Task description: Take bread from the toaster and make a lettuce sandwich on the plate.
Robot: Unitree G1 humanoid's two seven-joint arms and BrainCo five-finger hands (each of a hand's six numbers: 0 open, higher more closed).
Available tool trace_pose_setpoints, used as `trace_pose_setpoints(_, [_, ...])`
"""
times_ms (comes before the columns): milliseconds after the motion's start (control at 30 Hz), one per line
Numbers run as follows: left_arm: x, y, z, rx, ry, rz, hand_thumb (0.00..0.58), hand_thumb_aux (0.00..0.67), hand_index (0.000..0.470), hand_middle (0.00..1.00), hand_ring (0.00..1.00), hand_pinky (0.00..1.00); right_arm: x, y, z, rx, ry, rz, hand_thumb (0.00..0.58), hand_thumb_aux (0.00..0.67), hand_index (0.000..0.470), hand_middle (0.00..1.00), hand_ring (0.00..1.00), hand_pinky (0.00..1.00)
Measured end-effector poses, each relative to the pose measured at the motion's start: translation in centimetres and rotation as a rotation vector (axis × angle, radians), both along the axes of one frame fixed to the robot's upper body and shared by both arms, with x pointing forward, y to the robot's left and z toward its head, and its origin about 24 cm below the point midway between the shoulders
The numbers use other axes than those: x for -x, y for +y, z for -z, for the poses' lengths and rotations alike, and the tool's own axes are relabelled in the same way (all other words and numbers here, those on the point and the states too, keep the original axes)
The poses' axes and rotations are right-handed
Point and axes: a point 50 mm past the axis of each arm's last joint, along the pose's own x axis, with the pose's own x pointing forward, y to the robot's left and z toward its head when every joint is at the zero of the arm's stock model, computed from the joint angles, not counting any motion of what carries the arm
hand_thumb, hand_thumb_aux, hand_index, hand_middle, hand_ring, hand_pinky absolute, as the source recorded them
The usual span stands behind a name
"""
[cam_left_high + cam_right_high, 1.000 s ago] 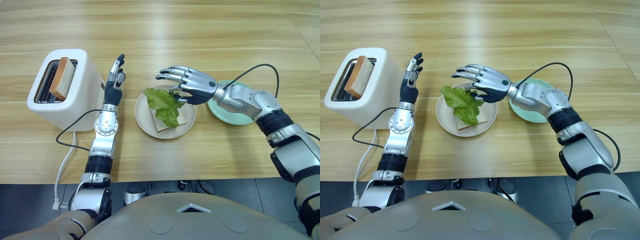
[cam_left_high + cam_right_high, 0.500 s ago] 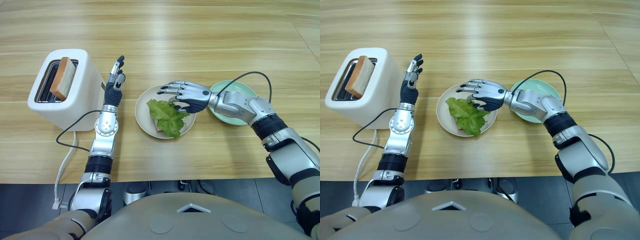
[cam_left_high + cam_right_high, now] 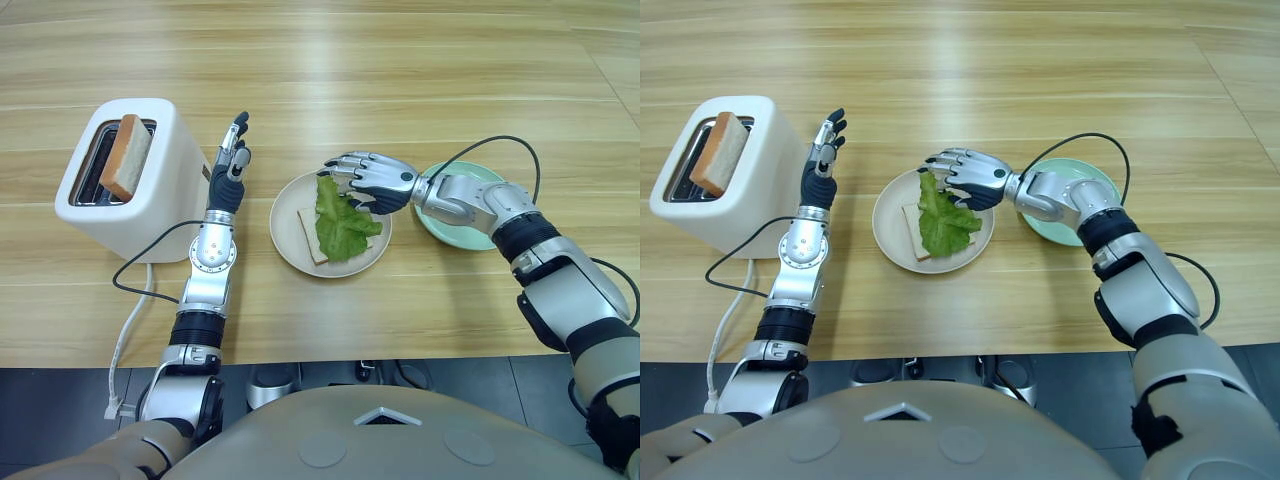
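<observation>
The right robot hand is open over the far end of the lettuce; the bread on the plate beneath is largely hidden by it. The left robot hand is held open beside the toaster. All is carried by a wooden table.

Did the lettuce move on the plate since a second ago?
Yes. The lettuce has swung rightward on the plate, baring the bread's left edge, its top end now under the right hand.

Left eye view: head-high, forward and down onto the table
Right eye view: same, slightly rightward
Shared: toaster, plate
</observation>
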Motion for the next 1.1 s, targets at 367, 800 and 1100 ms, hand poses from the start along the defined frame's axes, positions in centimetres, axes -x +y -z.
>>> trace_pose_setpoints(367, [-0.2, -0.1, -0.1, -0.002, -0.007, 0.004, 0.0, 0.0, 0.0, 0.0, 0.0, 0.0, -0.5, 1.3, 0.6, -0.019, -0.001, -0.007, 0.58, 0.67, 0.46, 0.0, 0.0, 0.0])
trace_pose_setpoints(800, [-0.2, 0.0, 0.3, -0.002, 0.012, 0.002, 0.0, 0.0, 0.0, 0.0, 0.0, 0.0, -0.6, 0.5, 1.6, 0.006, 0.026, 0.032, 0.0, 0.0, 0.0, 0.0, 0.0, 0.0])
trace_pose_setpoints(1100, [-0.4, -0.1, 0.2, -0.002, 0.009, 0.004, 0.0, 0.0, 0.0, 0.0, 0.0, 0.0, -1.0, 0.5, 1.2, -0.011, 0.008, 0.052, 0.0, 0.0, 0.0, 0.0, 0.0, 0.0])
